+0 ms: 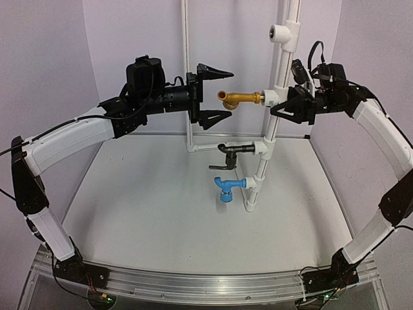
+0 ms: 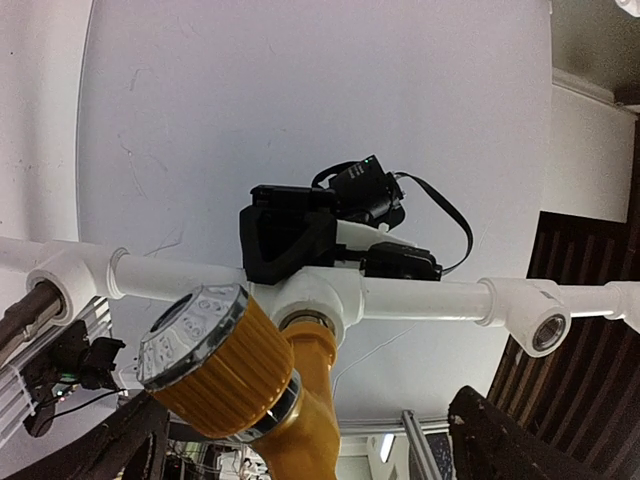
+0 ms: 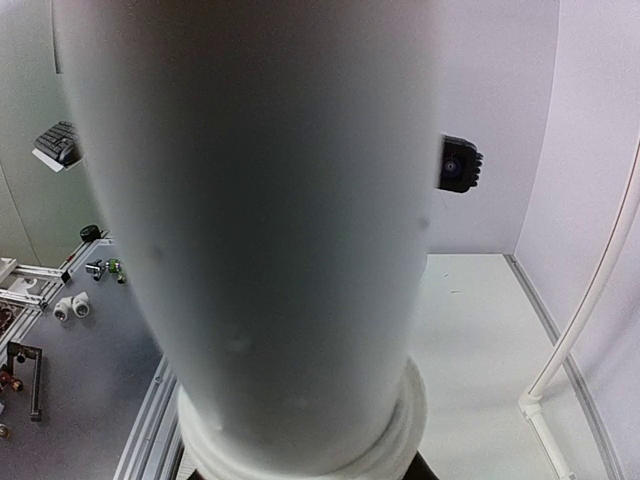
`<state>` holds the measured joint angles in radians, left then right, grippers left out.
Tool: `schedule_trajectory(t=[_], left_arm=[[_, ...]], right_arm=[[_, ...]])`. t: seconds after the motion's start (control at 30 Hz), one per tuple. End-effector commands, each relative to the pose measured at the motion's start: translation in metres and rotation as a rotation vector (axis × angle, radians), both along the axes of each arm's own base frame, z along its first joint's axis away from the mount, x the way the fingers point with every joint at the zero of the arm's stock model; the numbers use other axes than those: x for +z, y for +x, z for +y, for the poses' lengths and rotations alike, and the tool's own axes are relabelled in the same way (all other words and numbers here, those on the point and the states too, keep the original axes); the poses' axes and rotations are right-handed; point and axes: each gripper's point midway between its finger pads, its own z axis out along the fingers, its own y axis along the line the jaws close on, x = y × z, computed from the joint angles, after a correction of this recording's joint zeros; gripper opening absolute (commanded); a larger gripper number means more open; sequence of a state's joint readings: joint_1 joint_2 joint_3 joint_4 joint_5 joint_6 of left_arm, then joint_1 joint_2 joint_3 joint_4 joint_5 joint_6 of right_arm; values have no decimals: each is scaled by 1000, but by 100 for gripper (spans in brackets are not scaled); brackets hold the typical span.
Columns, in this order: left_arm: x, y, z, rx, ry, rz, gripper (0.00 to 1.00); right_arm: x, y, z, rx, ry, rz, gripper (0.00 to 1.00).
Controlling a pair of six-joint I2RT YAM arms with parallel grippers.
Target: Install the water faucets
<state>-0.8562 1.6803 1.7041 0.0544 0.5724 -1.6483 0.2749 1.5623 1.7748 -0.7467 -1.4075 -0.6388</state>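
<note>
The right wrist view is about half filled by the blurred white pipe (image 3: 250,220), and that gripper's own fingers do not show there. From above, the right gripper (image 1: 279,108) is clamped on this upright pipe just below its second tee (image 1: 270,97) from the top. In the left wrist view the dark fingers (image 2: 500,440) are cut off at the bottom edge, as is the lower part of the brass-gold faucet (image 2: 250,380). That faucet has a ribbed head with a silver tip and sits in the tee, sticking out sideways. The left gripper (image 1: 231,93) stands wide open, its jaws on either side of the spout end without touching it. Lower on the pipe sit the black faucet (image 1: 233,150) and the blue faucet (image 1: 229,187), above the bench (image 1: 161,213)
</note>
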Motion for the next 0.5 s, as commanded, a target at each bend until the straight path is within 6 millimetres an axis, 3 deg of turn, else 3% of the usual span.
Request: schedule_trajectory(t=[0.0, 0.27, 0.47], left_arm=[[36, -9, 1, -51, -80, -80, 89], [26, -3, -9, -73, -33, -153, 74], [25, 1, -9, -54, -46, -221, 50]], right_arm=[[-16, 15, -4, -97, -64, 140, 0], [-18, 12, -5, -90, -63, 146, 0], [-18, 12, -5, -90, -62, 149, 0]])
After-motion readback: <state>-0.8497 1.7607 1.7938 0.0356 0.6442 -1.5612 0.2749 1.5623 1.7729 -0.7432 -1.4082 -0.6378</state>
